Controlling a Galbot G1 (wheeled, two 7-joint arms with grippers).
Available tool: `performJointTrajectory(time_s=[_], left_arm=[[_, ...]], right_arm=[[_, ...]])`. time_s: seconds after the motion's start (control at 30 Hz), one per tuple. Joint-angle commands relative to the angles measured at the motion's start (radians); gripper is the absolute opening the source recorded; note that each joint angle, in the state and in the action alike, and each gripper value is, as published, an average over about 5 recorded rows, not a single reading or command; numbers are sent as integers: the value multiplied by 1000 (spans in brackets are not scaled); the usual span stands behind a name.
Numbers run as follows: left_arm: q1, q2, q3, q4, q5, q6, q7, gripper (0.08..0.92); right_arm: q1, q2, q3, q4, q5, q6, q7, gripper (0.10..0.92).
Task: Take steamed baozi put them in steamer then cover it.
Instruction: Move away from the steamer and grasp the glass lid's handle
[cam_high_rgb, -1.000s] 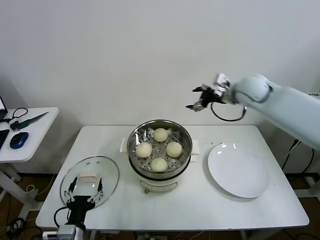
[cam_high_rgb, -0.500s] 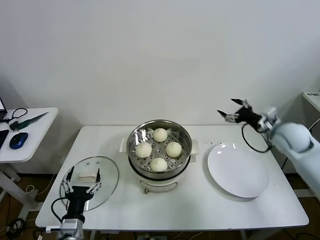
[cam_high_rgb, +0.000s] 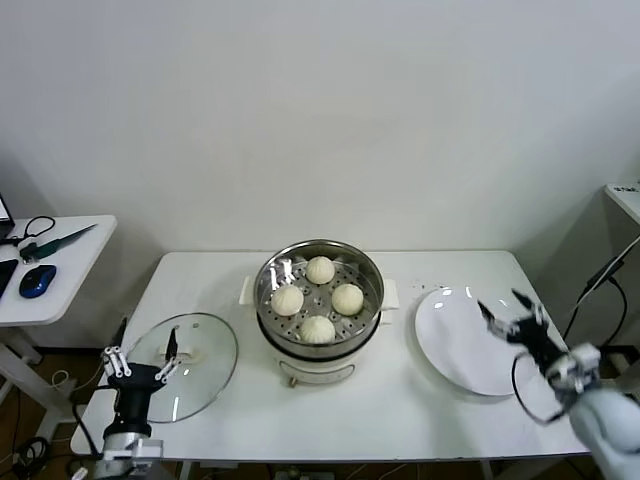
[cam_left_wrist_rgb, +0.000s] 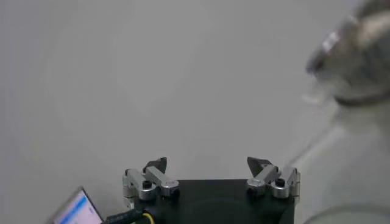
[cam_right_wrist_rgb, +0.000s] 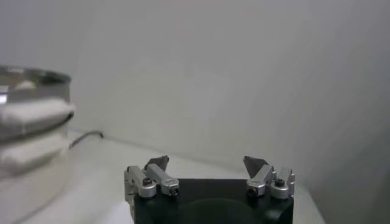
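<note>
Left gripper (cam_high_rgb: 137, 357) spread wide, empty, at the cover's (cam_high_rgb: 190, 375) near-left rim. Right gripper (cam_high_rgb: 512, 316) spread wide, empty, over the white plate (cam_high_rgb: 455, 335). Four steamed baozi (cam_high_rgb: 318, 298) sit in the uncovered steamer (cam_high_rgb: 320, 345); no readable writing.

A white rectangular worktop (cam_high_rgb: 400, 420) stands against a pale wall and carries three things in a row. On the robot's left lies the cover (cam_high_rgb: 185, 365), flat, its edge reaching close to the worktop's left edge; in the middle stands the steamer (cam_high_rgb: 320, 355) on its cream base; on the right lies a flat white plate (cam_high_rgb: 460, 345), apart from the steamer. A smaller white side table (cam_high_rgb: 60, 270), off to the left, holds a blue mouse (cam_high_rgb: 37, 280) and some cables (cam_high_rgb: 35, 232).
</note>
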Motion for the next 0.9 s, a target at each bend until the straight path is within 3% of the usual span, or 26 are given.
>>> performJointTrajectory(time_s=[0.03, 0.43, 0.9], left_arm=[[9, 57, -6, 96, 578, 70, -114, 823], [-97, 11, 19, 368, 790, 165, -154, 823], [-192, 1, 42, 484, 811, 171, -153, 823]], right_arm=[[-226, 196, 100, 37, -96, 88, 52, 823], [-251, 267, 80, 65, -122, 104, 78, 823], [-269, 306, 85, 92, -138, 107, 80, 823]])
